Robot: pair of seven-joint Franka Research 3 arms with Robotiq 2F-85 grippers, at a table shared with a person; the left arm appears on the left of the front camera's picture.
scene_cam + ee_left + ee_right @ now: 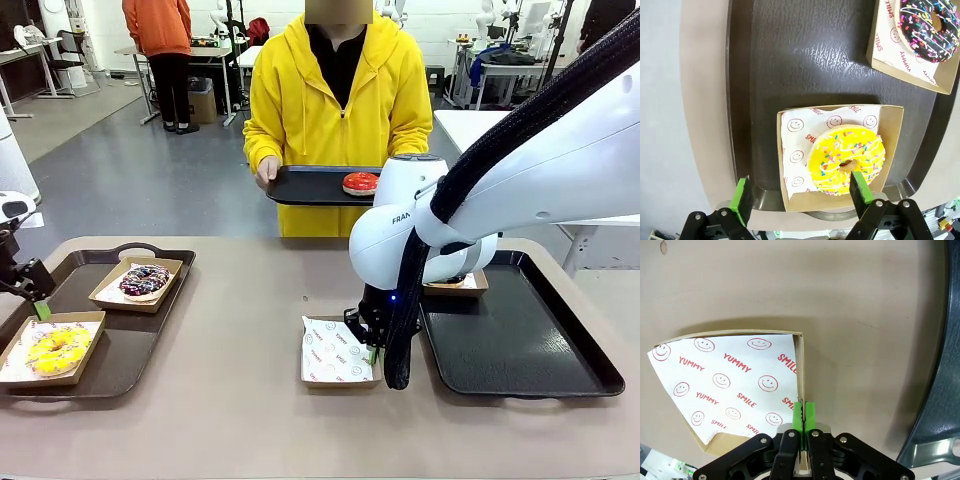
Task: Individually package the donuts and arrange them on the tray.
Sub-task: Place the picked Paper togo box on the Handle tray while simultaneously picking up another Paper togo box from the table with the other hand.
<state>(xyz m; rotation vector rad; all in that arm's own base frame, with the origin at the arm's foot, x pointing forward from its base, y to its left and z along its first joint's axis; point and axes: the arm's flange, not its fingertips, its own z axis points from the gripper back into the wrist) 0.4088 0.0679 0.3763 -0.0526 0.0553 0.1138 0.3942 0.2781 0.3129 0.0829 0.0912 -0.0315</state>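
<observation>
Yellow-iced donut sits in its paper-lined cardboard box at the lower middle of the left wrist view, on the dark tray at the lower left of the front view. Left hand hangs over it with fingers spread wide, not gripping anything. One chocolate sprinkle donut is boxed further back on that same tray. Right hand is pressed together on the side wall of an empty box with smiley paper, bottom centre of the front view on the desk. Black tray lies just right of it. Person in the yellow hoodie at upper centre holds a tray with the red-glazed donut.
</observation>
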